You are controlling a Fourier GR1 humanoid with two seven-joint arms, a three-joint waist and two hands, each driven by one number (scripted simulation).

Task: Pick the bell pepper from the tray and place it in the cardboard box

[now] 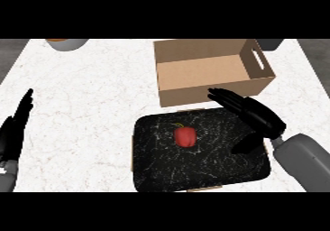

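Note:
A red bell pepper with a small yellow-green stem lies near the middle of the black speckled tray. Just behind the tray stands the open cardboard box, showing nothing inside. My right hand hovers over the tray's far right part, fingers straight and pointing up-left toward the box's front wall, thumb down toward the tray. It is open and a short way right of the pepper, not touching it. My left hand rests open at the left edge, fingers up.
The white marble counter spreads left of the tray and box. A grey bowl with something orange-brown inside sits at the far left back. Another grey object shows behind the box's right corner.

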